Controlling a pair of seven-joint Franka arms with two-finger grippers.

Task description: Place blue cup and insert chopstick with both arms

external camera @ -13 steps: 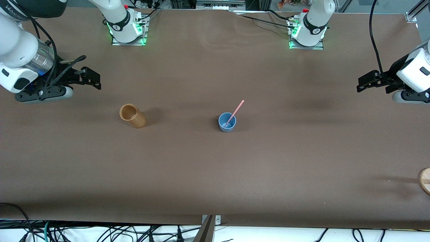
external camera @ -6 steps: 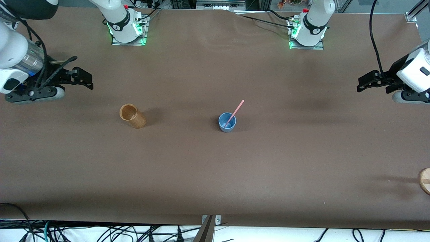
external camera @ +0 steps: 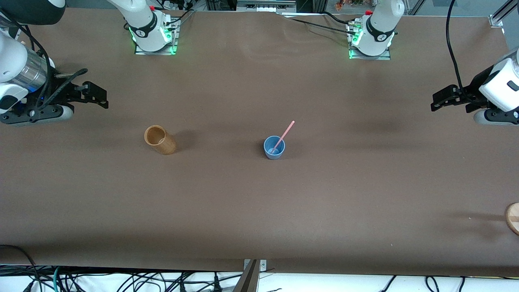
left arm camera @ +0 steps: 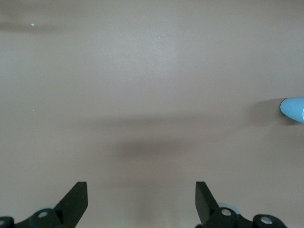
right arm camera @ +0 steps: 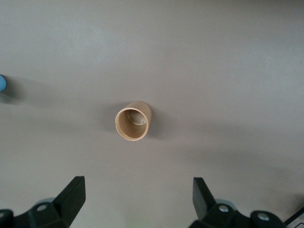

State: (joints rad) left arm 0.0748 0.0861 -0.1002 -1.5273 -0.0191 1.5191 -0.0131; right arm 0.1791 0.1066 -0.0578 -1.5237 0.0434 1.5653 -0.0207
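The blue cup (external camera: pixel 274 147) stands upright at the middle of the table. The pink chopstick (external camera: pixel 285 134) stands in it, leaning out over the rim. The cup's edge shows in the left wrist view (left arm camera: pixel 293 109) and in the right wrist view (right arm camera: pixel 2 83). My right gripper (external camera: pixel 96 94) is open and empty, up over the table at the right arm's end. My left gripper (external camera: pixel 441 99) is open and empty, up over the table at the left arm's end. In both wrist views the jaws stand wide apart with only bare table between them.
A brown wooden cylinder holder (external camera: pixel 159 140) stands upright toward the right arm's end, level with the cup; it also shows in the right wrist view (right arm camera: pixel 133 121). A round wooden piece (external camera: pixel 513 217) lies at the table's edge at the left arm's end.
My right gripper has drawn back toward the right arm's end of the table, away from the cup. The left arm, cup and chopstick have not moved.
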